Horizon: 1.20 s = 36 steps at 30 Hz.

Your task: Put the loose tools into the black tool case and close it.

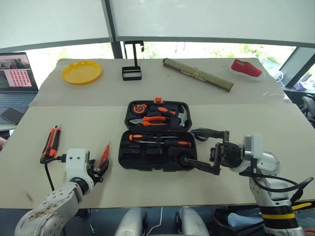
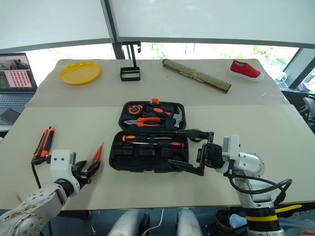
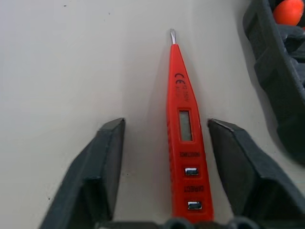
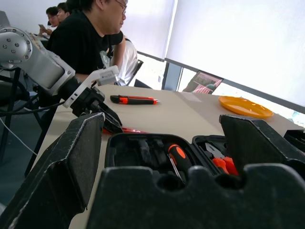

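Between the left tool's (image 3: pixel 162 157) parted fingers lies the slim all-orange tester screwdriver (image 3: pixel 183 138), silver-tipped, untouched.

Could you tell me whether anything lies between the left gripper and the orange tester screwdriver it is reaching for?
Nothing visible does. In the left wrist view the tester screwdriver lies on bare table between the left gripper's two fingers, with a gap on each side. The tool case lies off to one side, apart.
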Each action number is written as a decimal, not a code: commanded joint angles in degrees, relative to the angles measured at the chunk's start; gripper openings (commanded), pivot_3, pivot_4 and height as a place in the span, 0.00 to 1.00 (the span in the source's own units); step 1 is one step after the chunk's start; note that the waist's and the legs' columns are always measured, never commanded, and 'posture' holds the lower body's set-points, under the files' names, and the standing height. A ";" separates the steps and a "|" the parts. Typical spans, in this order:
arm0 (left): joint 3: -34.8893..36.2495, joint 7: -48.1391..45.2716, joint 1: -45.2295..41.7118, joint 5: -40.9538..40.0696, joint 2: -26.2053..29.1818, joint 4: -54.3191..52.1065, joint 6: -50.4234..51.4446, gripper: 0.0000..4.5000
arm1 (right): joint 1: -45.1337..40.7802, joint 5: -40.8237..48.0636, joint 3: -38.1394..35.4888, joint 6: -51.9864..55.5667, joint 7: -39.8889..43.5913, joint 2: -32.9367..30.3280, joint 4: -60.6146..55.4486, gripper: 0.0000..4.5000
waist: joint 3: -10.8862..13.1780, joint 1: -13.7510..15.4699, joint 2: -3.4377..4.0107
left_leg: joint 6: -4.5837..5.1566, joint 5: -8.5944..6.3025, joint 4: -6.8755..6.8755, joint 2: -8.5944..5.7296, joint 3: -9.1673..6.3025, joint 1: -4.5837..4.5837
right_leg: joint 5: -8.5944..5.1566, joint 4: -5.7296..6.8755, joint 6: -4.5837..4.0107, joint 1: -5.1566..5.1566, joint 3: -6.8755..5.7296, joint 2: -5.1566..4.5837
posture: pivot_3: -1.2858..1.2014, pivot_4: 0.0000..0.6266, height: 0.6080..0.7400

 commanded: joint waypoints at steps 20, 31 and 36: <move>-20.72 -72.05 -36.43 15.57 27.11 27.75 -33.49 0.10 | 7.77 1.82 -6.42 6.94 -4.31 -9.77 -7.70 1.00 | 0.15 0.09 -0.23 | 0.08 0.02 0.04 -0.03 0.20 -0.52 | 0.02 -0.03 0.04 -0.49 -0.09 0.25 | 0.52 0.24 1.00; -33.51 -76.65 -46.65 31.34 23.50 39.94 -41.89 0.10 | 12.98 2.43 -7.87 8.33 -8.18 -9.60 -13.77 1.00 | 0.28 -1.09 -0.44 | 0.14 0.01 0.09 0.01 0.22 -0.69 | -0.01 0.05 0.09 -0.64 0.01 0.35 | 0.52 0.24 1.00; -34.08 -76.30 -48.35 33.88 21.39 42.93 -42.69 0.10 | 13.09 2.27 -7.41 8.12 -8.58 -9.13 -13.70 1.00 | 0.30 -0.57 -0.47 | 0.17 0.01 0.19 -0.03 0.22 -0.69 | 0.01 0.05 0.18 -0.57 0.00 0.31 | 0.52 0.24 1.00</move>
